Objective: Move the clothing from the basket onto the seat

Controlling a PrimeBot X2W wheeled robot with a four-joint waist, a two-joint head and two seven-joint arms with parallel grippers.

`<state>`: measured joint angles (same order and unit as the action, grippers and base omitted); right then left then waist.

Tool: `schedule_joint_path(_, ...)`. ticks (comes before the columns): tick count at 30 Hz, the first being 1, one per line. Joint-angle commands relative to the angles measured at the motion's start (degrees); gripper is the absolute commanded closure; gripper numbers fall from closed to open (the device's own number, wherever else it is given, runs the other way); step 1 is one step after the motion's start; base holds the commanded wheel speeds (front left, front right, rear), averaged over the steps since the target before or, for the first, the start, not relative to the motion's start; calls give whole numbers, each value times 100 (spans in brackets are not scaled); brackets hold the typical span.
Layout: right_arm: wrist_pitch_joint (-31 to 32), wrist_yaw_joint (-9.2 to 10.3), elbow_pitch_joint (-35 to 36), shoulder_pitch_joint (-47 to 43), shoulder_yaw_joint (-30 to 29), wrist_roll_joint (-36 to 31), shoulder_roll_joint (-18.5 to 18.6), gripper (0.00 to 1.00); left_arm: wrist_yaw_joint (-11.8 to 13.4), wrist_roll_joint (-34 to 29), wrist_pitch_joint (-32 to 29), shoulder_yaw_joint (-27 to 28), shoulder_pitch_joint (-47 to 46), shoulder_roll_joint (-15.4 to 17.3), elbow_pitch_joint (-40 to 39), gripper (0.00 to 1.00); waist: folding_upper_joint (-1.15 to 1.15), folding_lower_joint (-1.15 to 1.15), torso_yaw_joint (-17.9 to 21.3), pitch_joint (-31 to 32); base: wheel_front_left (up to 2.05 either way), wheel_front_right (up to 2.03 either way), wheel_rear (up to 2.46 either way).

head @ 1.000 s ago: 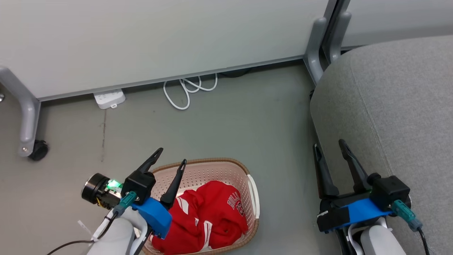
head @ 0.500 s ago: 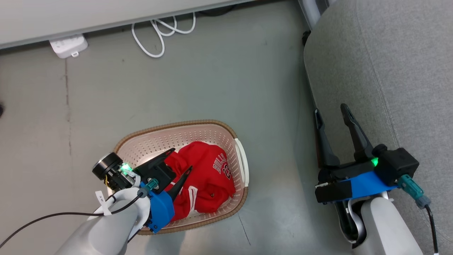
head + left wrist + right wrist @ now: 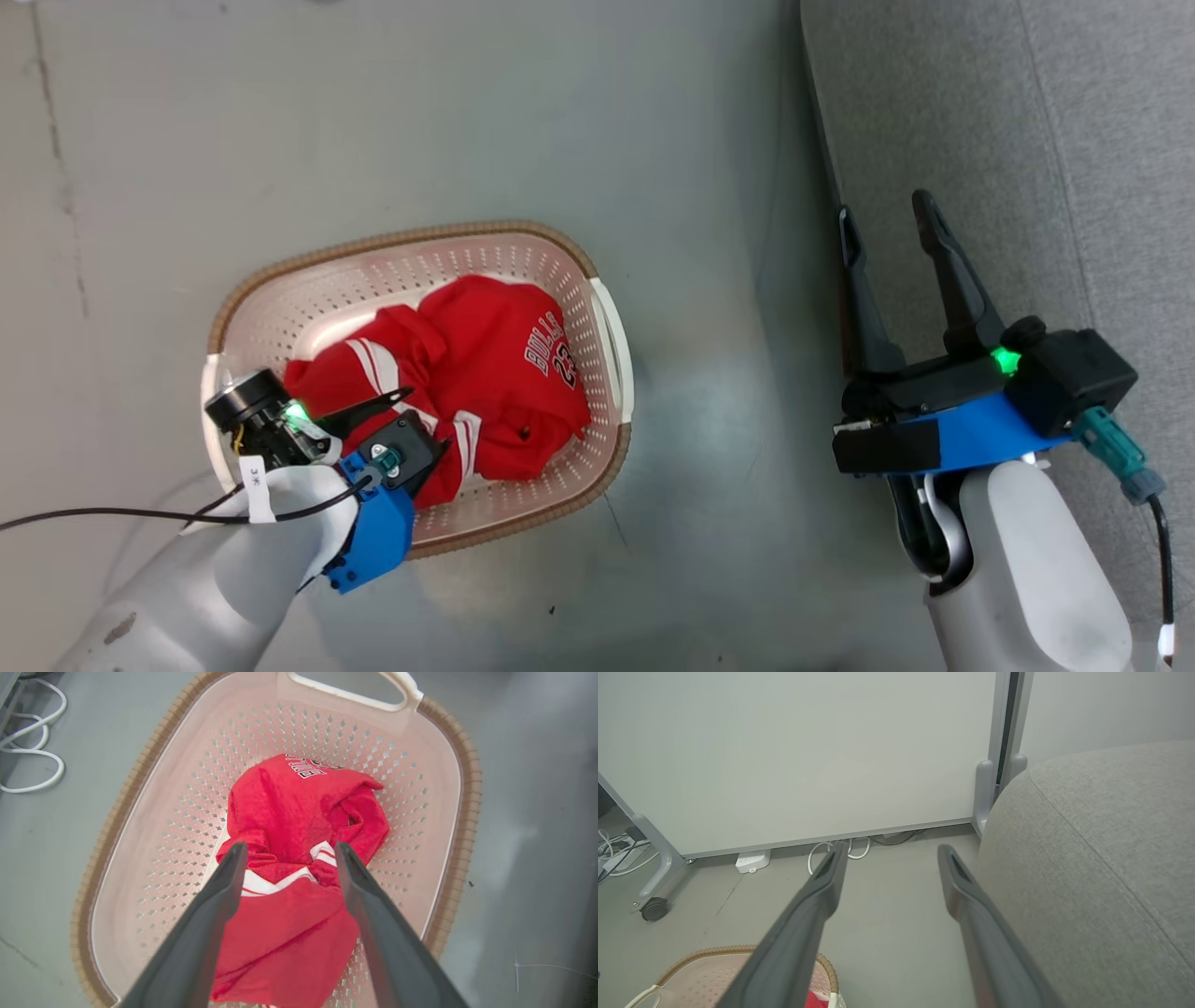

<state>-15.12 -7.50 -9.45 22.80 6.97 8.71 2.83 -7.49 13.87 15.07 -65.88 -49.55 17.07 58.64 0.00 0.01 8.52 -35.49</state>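
Observation:
The oval cream basket (image 3: pixel 401 238) with a brown rim stands on the floor, left of the seat (image 3: pixel 1027 140). The clothing lies bunched inside it: a red garment with white lettering (image 3: pixel 509 350) and a red one with white stripes (image 3: pixel 373 359). My left gripper (image 3: pixel 422 422) hangs open above the basket, over the striped garment. In the left wrist view its tips (image 3: pixel 290 848) straddle the striped fabric (image 3: pixel 280 933), below the lettered garment (image 3: pixel 289 798) and within the basket's outline, without touching. My right gripper (image 3: pixel 884 207) is open and empty by the grey seat's edge.
The right wrist view looks past the right gripper (image 3: pixel 892 848) to a pale partition on castors (image 3: pixel 654 909), a white power strip (image 3: pixel 752 862) and a coiled white cable (image 3: pixel 822 851), with the seat (image 3: pixel 1087 858) at right and the basket (image 3: pixel 714 961) low left. Grey floor surrounds the basket.
The head camera has tilted down, so the whole picture shifted. My left gripper has come down toward the basket but is still above it, over the clothing. The right gripper stayed open by the seat.

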Motion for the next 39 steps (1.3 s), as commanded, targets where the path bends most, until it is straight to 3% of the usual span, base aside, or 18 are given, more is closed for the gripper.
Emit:
schedule_joint_path(1, -6, 2, 59, 150, -5, -2, 8, 0, 5, 107, -3, -233, -152, 64, 177, 0, 0, -1, 47, -262, 0, 0, 0)
schedule_joint_path(10, -6, 3, 153, 425, 36, -36, 9, 0, 5, 213, -370, -736, -543, 179, 649, 0, 0, -1, 104, -806, 0, 0, 0)
schedule_joint_path(24, -6, 3, 335, 637, 50, -56, 9, 0, 4, -414, -665, -757, -999, 167, 875, 0, 0, -1, 176, -1537, 0, 0, 0)
schedule_joint_path(38, -6, 3, 396, 635, 49, -49, 9, 0, 4, -446, -535, -758, -1266, 31, 1162, 0, 0, -1, 171, -1727, 0, 0, 0)
schedule_joint_path(39, -6, 3, 385, 636, 54, -41, 9, 0, 4, -462, -572, -758, -1240, 22, 1183, 48, 0, -1, 174, -1725, 0, 0, 0)
